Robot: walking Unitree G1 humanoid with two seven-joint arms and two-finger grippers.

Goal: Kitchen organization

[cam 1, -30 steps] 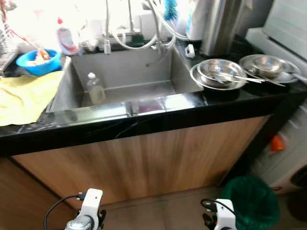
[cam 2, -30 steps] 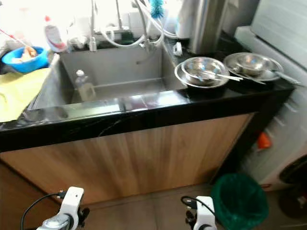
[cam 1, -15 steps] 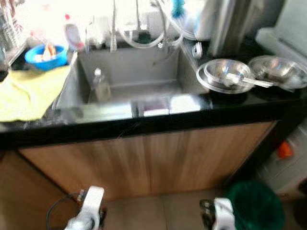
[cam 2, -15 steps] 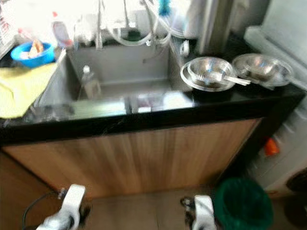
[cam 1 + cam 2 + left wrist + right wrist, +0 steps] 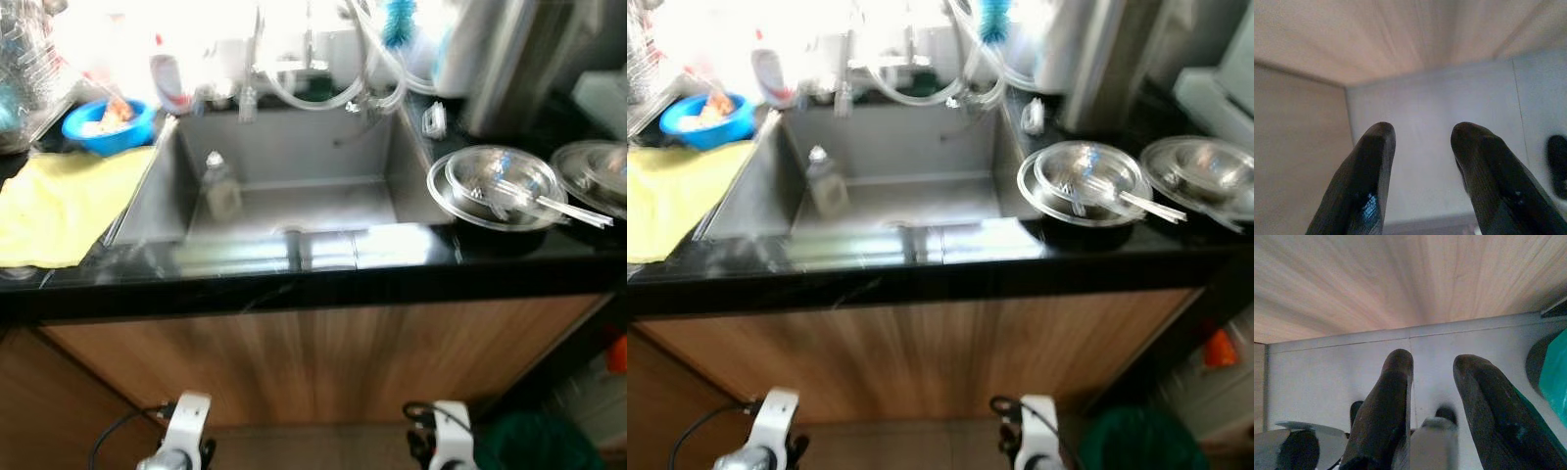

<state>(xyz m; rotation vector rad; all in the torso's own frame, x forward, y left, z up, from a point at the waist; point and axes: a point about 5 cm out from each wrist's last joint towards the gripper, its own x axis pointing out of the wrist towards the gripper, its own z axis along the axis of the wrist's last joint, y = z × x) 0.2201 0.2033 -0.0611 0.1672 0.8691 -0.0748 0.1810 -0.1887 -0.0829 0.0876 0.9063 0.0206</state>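
Note:
A steel sink (image 5: pixel 294 201) is set in a black counter (image 5: pixel 294 284) in front of me. A clear bottle (image 5: pixel 221 186) stands inside the sink at its left. Right of the sink sit a steel bowl with utensils (image 5: pixel 498 186) and a second steel bowl (image 5: pixel 1200 176). A blue bowl (image 5: pixel 108 122) and a yellow cloth (image 5: pixel 59 201) lie on the counter at the left. Both arms hang low by the wooden cabinet. My left gripper (image 5: pixel 1420 134) is open over the floor. My right gripper (image 5: pixel 1432 362) is open too, holding nothing.
A tap with hoses (image 5: pixel 313 83), a blue brush (image 5: pixel 400 15) and a soap bottle (image 5: pixel 171 78) stand behind the sink. A green bin (image 5: pixel 1141 441) stands on the floor at the right, near an orange object (image 5: pixel 1220 348). A white appliance (image 5: pixel 1215 98) is far right.
The whole picture has shifted rightward, so the camera has moved left along the counter. The sink now sits centred. Both arms still hang low.

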